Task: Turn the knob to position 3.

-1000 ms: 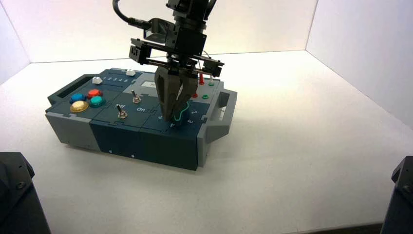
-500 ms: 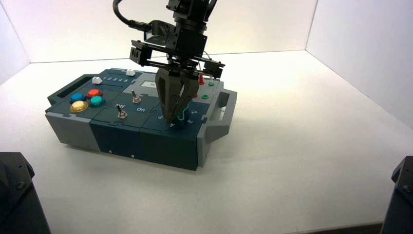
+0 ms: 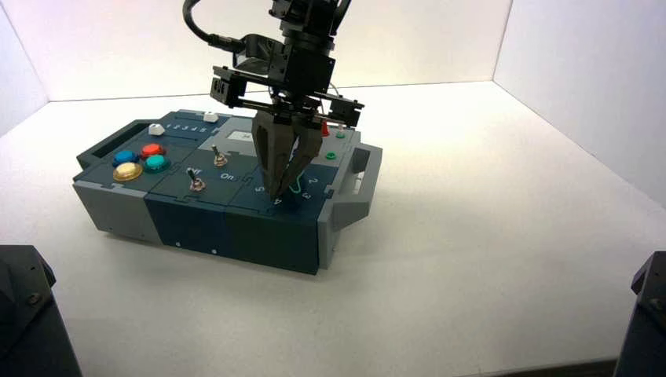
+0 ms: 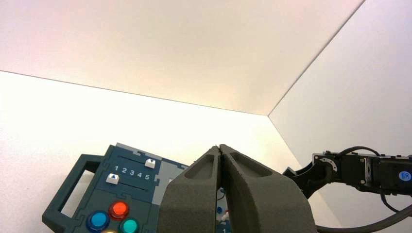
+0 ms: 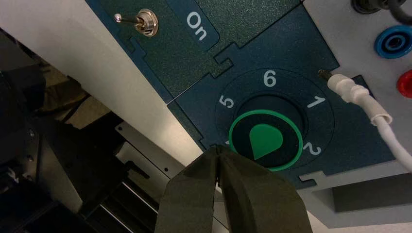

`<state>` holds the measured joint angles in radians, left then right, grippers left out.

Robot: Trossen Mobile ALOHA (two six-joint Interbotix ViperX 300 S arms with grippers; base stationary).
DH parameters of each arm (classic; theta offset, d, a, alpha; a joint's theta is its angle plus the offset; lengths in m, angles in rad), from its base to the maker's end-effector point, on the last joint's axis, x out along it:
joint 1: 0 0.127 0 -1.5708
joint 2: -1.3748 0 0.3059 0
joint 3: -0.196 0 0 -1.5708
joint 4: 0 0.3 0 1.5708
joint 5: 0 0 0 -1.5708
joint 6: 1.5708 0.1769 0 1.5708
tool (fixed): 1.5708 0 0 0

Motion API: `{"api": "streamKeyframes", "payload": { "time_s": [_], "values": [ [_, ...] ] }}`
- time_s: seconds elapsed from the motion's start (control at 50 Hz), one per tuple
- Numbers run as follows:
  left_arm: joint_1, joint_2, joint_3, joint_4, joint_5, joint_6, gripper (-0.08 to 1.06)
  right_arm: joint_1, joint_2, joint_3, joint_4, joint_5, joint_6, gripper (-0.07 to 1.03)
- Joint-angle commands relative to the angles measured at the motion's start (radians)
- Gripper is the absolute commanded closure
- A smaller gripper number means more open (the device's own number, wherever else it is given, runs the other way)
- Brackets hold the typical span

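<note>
The knob (image 5: 265, 141) is dark teal with a green ring and a green teardrop, and it sits on the box (image 3: 236, 228) near its right end. In the right wrist view the teardrop's tip points between numerals 2 and 5, toward the side my fingers cover. Numerals 5, 6, 1 and 2 show there; the 3 is hidden. In the high view the 3 (image 3: 305, 195) shows just in front of the knob (image 3: 294, 187). My right gripper (image 5: 218, 148) is shut, with its tips at the knob's rim (image 3: 276, 191). My left gripper (image 4: 220, 148) is shut and held away from the box.
A metal toggle switch (image 5: 145, 23) stands by the word "On". A white plug and wire (image 5: 359, 97) lie beside the dial, near a blue socket (image 5: 393, 42). Coloured push buttons (image 3: 141, 161) and white sliders (image 3: 210, 117) sit at the box's left end.
My right gripper's fingers have stayed shut over the knob. The strip of green outline beside them has grown shorter. The box has not moved.
</note>
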<state>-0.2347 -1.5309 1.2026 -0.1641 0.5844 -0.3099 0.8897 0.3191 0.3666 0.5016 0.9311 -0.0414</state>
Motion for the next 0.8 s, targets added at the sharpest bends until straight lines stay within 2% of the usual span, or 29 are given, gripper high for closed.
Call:
{"api": "streamKeyframes", "payload": {
  "time_s": [0.02,0.8],
  "values": [
    [-0.003,0.021,-0.031,0.002,-0.012,0.003,1.01,-0.006,-0.032,-0.005,0.0,0.002,-0.002,0.99],
    [-0.002,0.021,-0.031,0.003,-0.012,0.009,1.01,0.0,-0.034,-0.009,0.0,0.002,-0.003,0.98]
  ]
}}
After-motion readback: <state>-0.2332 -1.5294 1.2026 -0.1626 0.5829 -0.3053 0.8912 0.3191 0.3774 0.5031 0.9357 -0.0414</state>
